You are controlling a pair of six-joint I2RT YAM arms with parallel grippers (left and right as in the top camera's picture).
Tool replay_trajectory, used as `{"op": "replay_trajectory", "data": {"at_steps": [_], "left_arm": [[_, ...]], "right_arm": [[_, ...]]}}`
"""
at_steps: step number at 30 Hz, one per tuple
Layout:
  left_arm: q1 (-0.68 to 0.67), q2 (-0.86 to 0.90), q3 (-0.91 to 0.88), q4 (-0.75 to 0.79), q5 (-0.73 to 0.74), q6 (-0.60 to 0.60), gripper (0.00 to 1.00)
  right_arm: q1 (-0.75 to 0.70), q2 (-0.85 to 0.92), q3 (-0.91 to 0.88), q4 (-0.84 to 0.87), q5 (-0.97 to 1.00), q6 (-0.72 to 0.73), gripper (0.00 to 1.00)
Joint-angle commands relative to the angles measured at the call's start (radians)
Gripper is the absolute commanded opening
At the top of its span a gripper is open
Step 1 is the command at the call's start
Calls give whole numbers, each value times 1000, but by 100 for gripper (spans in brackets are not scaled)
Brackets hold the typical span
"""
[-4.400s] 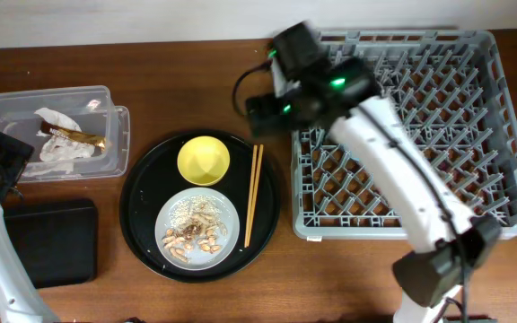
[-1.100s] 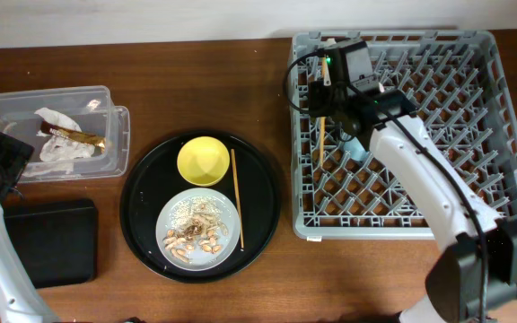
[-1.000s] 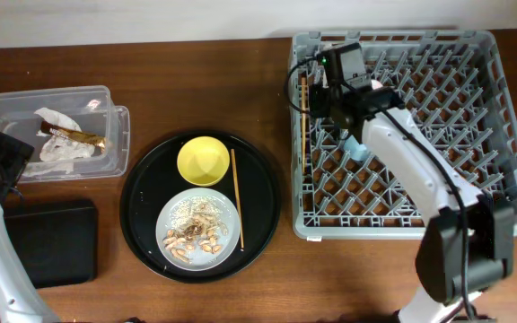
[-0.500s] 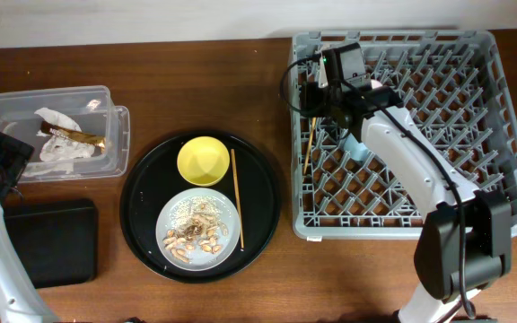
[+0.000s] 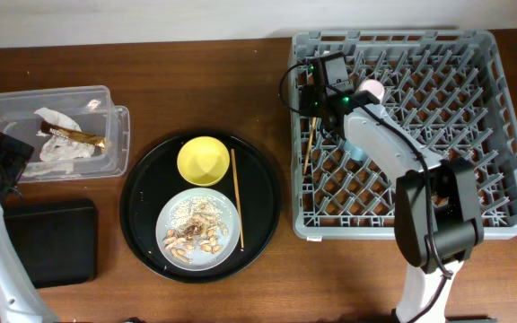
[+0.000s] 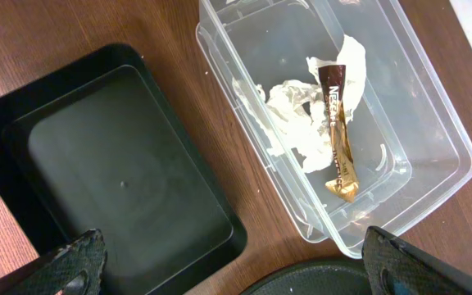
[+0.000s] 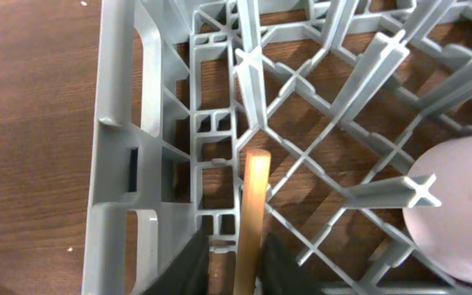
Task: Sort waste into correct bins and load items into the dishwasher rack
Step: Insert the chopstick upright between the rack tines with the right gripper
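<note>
**Wooden chopstick (image 7: 252, 205) lies in the grey pegged plastic rack (image 7: 121, 123)**

I see the right gripper (image 7: 234, 266) fingers loose beside it, a gap showing. The left gripper (image 6: 238, 266) is spread wide and empty above the flat black tray (image 6: 97, 164).

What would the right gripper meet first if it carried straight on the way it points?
The wooden chopstick between its jaws; beyond that, probably the dishwasher rack, though depth is unclear.

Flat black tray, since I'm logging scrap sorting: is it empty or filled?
Empty. The flat black tray shows only its bare bottom in the left wrist view.
</note>
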Motion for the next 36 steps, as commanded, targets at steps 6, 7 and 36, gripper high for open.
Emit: {"op": "replay_trajectory", "data": {"at_steps": [6, 7, 36], "left_arm": [[1, -3, 1, 0, -8, -9, 99], [1, -3, 1, 0, -8, -9, 99], [1, -3, 1, 0, -8, -9, 99]], "right_arm": [[-8, -147, 8, -31, 12, 3, 4], [-9, -195, 8, -39, 26, 2, 4], [-105, -203, 8, -137, -194, -175, 80]]}}
